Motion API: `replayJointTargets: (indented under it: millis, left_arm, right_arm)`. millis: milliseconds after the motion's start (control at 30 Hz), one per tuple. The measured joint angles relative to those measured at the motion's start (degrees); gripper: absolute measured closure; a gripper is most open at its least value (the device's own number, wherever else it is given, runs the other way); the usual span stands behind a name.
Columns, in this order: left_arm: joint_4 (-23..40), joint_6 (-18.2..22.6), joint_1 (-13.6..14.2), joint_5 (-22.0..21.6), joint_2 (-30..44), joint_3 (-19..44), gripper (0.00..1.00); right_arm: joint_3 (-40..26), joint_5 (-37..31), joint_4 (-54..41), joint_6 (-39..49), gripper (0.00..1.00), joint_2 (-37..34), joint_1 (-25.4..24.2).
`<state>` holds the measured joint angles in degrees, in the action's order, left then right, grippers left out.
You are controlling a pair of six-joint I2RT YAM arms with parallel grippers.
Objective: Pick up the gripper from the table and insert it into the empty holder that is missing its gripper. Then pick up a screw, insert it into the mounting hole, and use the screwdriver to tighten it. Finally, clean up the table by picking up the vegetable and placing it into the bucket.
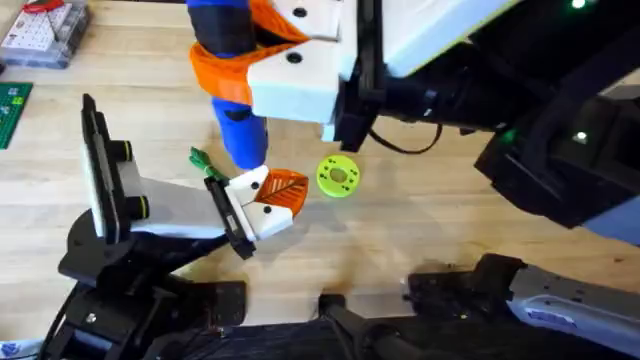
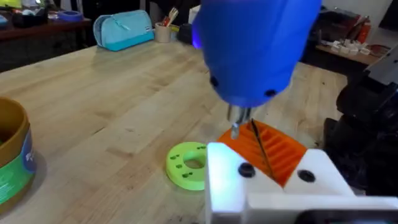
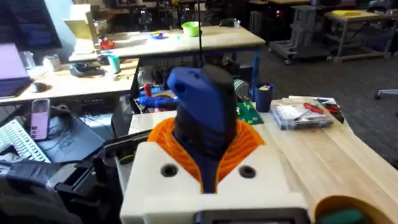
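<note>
My right gripper [image 1: 228,62] [image 3: 208,152], white with orange pads, is shut on the blue screwdriver [image 1: 240,130] [image 2: 255,50] [image 3: 202,106], held upright tip down. Its metal tip hovers just over the small orange gripper [image 1: 280,192] [image 2: 280,152], whose white block sits against the black plate of the holder [image 1: 180,210]. A dark mounting hole [image 2: 245,169] lies right under the tip; I cannot tell whether a screw is in it. A small green vegetable [image 1: 198,158] lies on the table [image 1: 450,220] behind the holder. The yellow bucket [image 2: 12,155] [image 3: 348,211] stands off to one side.
A yellow-green disc [image 1: 338,176] [image 2: 186,165] lies just right of the orange gripper. A clear parts box [image 1: 45,30] [image 3: 305,115] and a green board [image 1: 12,110] sit at the far left. Black arm links [image 1: 500,110] crowd the right side.
</note>
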<state>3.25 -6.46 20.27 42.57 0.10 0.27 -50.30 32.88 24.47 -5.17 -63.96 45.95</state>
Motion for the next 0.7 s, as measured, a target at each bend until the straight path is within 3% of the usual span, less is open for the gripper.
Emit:
replayJointTargets:
  millis: [700]
  left_arm:
    - [0.00,-0.02,0.00,0.00,0.00,0.00,0.988]
  right_arm:
    - [0.00,2.43,-1.49,0.02,0.941,1.74,0.00]
